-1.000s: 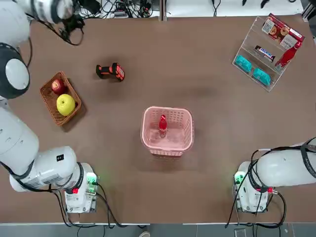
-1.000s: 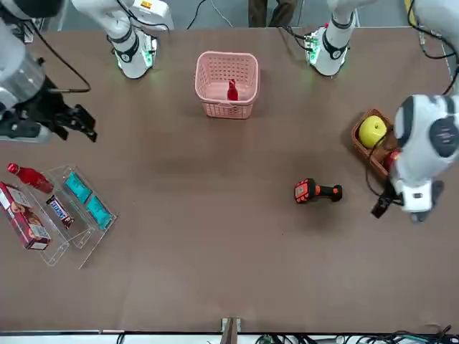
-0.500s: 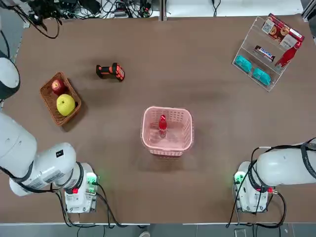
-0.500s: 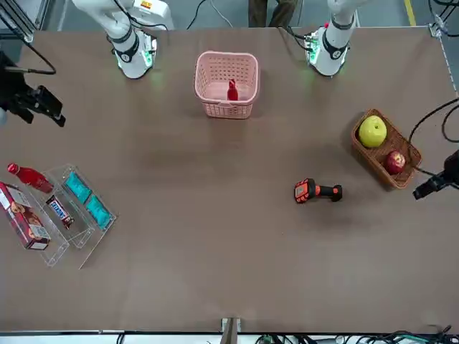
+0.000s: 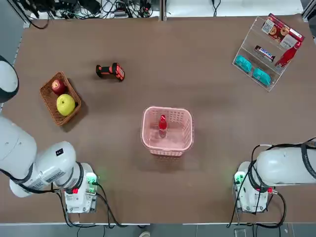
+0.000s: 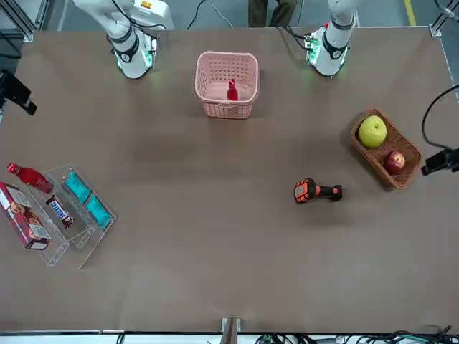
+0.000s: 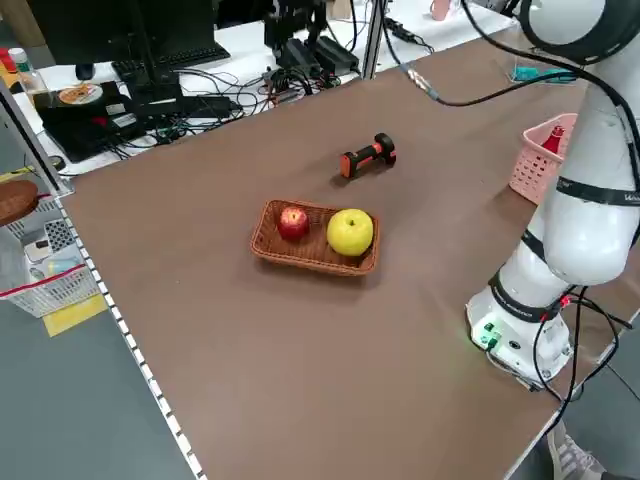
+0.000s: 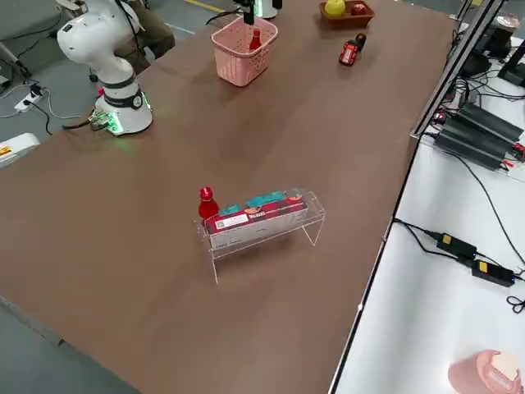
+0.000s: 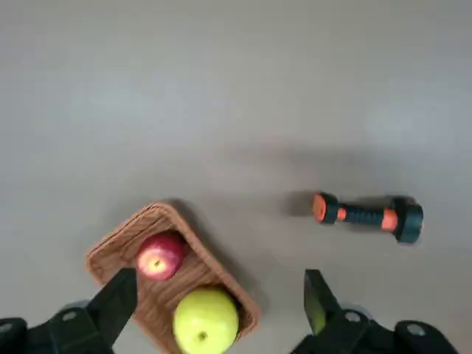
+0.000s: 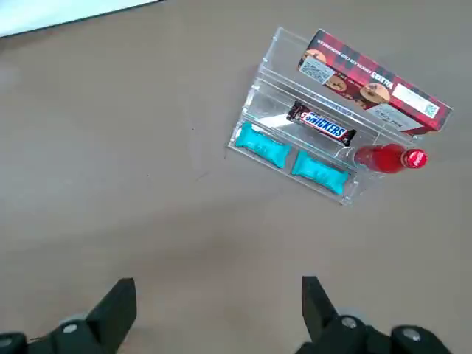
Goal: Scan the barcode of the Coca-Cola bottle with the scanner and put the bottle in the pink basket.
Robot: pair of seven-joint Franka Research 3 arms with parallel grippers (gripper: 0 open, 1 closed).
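Nearest the arms' bases, the pale pink square plastic basket with latticed sides [image 5: 168,131] is sitting at the middle of the brown bench [image 5: 197,89], and the small slim red Coca-Cola bottle with a red cap [image 5: 162,123] is standing upright inside it, with nothing gripping it. Farther out on the robot's left, a brown wicker basket [image 5: 59,98] is holding a red apple [image 5: 58,86] and a yellow-green apple [image 5: 65,104]. Beyond it, the small pistol-shaped scanner with a black body and orange-red head [image 5: 110,71] is lying on its side on the bare bench, well apart from the pink basket. At the far right corner, a clear plastic display rack [image 5: 264,54] is carrying teal packets, a chocolate bar, a red snack box and a second red bottle [image 5: 288,55]. The left gripper [image 9: 218,310] is hanging high above the wicker basket and the scanner, its fingers spread wide apart and holding nothing. The right gripper [image 10: 215,310] is hovering high over the bench near the display rack, its fingers likewise spread apart and empty.
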